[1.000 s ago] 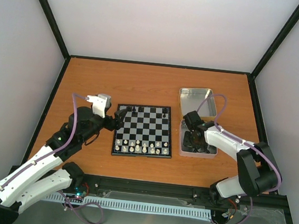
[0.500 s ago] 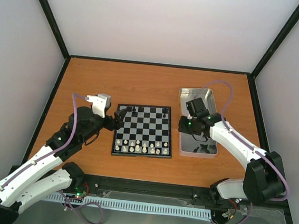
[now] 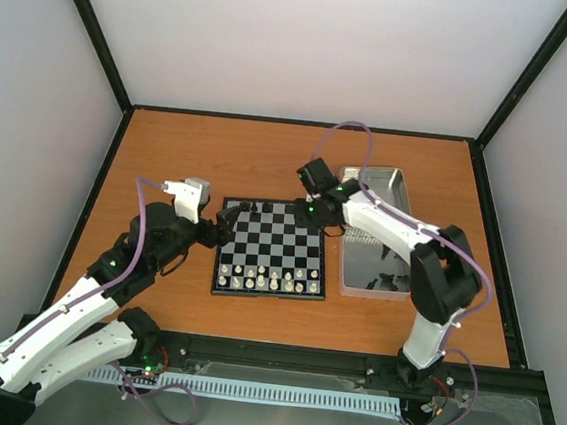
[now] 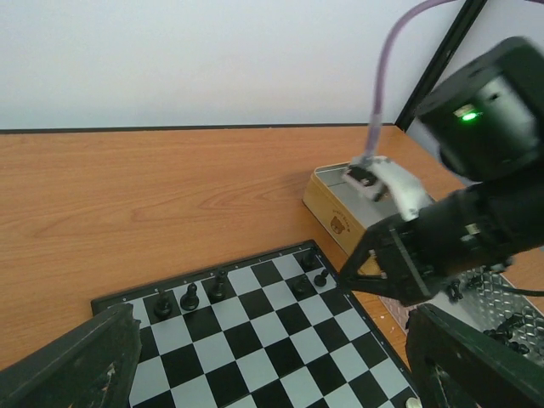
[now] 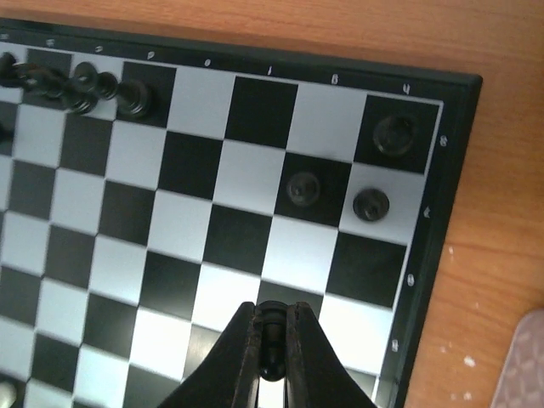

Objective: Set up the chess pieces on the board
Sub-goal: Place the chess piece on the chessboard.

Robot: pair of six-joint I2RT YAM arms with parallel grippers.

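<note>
The left gripper (image 3: 224, 229) hangs wide open and empty off the board's (image 3: 272, 244) left edge, while the nearer right gripper (image 5: 272, 316), clamped on an upright black piece (image 5: 270, 348), hovers over the far-right squares, two black pawns (image 5: 303, 187) just ahead-right of its tips.

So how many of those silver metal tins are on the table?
2. Both sit right of the board: the far tin, partly behind the right arm, and the near tin, holding some dark pieces. None seems hidden.
</note>
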